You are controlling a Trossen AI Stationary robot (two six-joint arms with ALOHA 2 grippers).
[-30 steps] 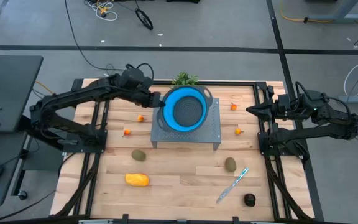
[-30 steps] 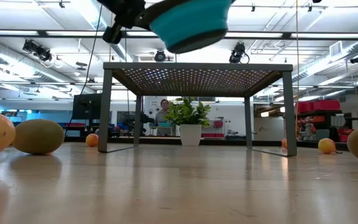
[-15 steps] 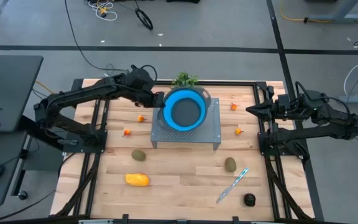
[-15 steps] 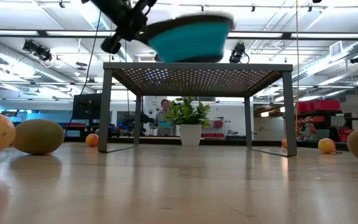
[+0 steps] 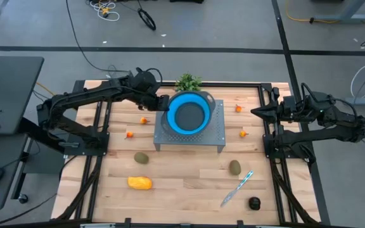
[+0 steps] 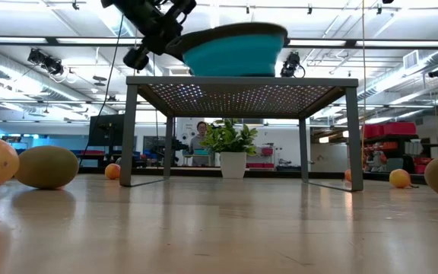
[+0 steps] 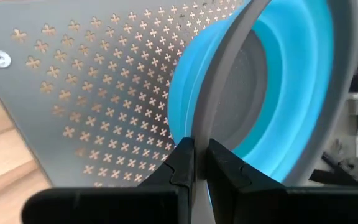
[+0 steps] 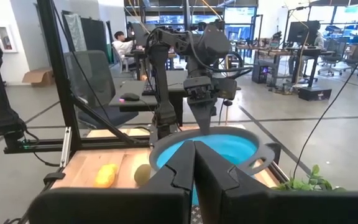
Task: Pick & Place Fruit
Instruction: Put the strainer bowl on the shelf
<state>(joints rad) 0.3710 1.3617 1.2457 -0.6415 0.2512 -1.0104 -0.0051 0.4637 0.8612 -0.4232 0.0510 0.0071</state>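
Note:
A blue bowl with a grey rim (image 5: 189, 114) sits on a grey perforated stand (image 5: 215, 135); the low view shows the bowl (image 6: 233, 52) still tilted at the stand's top. My left gripper (image 5: 163, 104) is shut on the bowl's left rim. Tiny oranges (image 5: 144, 120) (image 5: 130, 134) (image 5: 238, 108) (image 5: 243, 133), two olive ovals (image 5: 141, 157) (image 5: 234, 167), a black round fruit (image 5: 254, 202) and a yellow-orange oblong (image 5: 139, 183) lie on the table. My right gripper (image 5: 256, 112) waits shut at the table's right edge. My left gripper (image 7: 199, 163) pinches the bowl's grey rim (image 7: 199, 127) between its two fingers, on the side toward the table's left. The fingers (image 6: 166, 34) come from the left, slanting down. The bowl is still tilted at the stand's top, its left side lower.
A knife with a light-blue handle (image 5: 237, 188) lies near the right olive oval. A green sprig (image 5: 188, 81) stands behind the stand at the far edge. Bare wood shows in the middle near part of the table (image 5: 189, 183).
My left gripper has moved down, still shut on the rim. The bowl, held tilted above the stand a second ago, has come down to the stand's top, but is still somewhat tilted.

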